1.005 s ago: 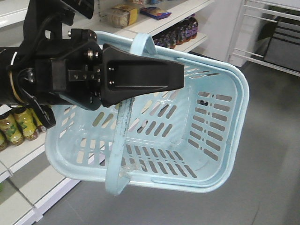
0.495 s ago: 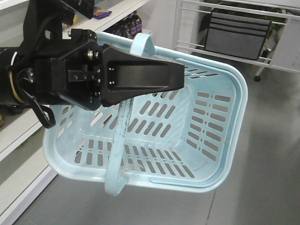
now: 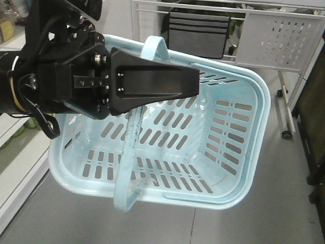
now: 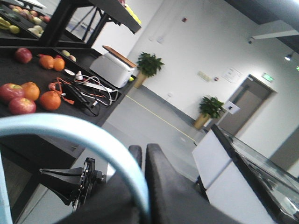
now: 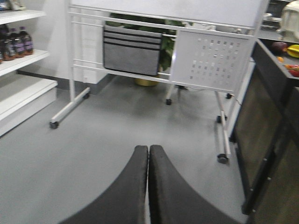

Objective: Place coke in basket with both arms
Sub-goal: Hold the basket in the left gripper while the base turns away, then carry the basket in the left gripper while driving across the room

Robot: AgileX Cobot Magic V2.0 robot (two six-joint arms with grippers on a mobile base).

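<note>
Although the basket (image 3: 259, 133) is in hand, you have no coke to show for it: I can't find the red bottle in any of the three views, and in the front camera the basket's slotted floor and walls are bare. It fills the middle of that frame, tilted, with grey floor beneath it, so I judge that it hangs from the arm rather than resting on anything.

Your left gripper (image 3: 196, 84) reaches in from the left edge of the front view and lies across the basket's upper half. One hoop handle (image 3: 125, 168) runs from under it down to the near rim at lower centre. The handle's upper end stands up behind the gripper. In the left wrist view the pale blue hoop sweeps in from the left edge and ends at the dark fingers (image 4: 163, 186) at bottom centre, which stand almost together. I read that as the left gripper clamped on the handle, though the bottom of the frame cuts off the exact contact.

Your right gripper (image 5: 148, 150) has its fingers pressed together on nothing and points at open floor. A white wheeled rack (image 5: 210, 60) crosses the top of its frame, and the dark bottles (image 5: 18, 43) on a shelf at upper left are not the coke.

So the carrying half is in place. Nearly everything else is left: find the coke, open the right fingers, take the bottle and lower it into the basket.
</note>
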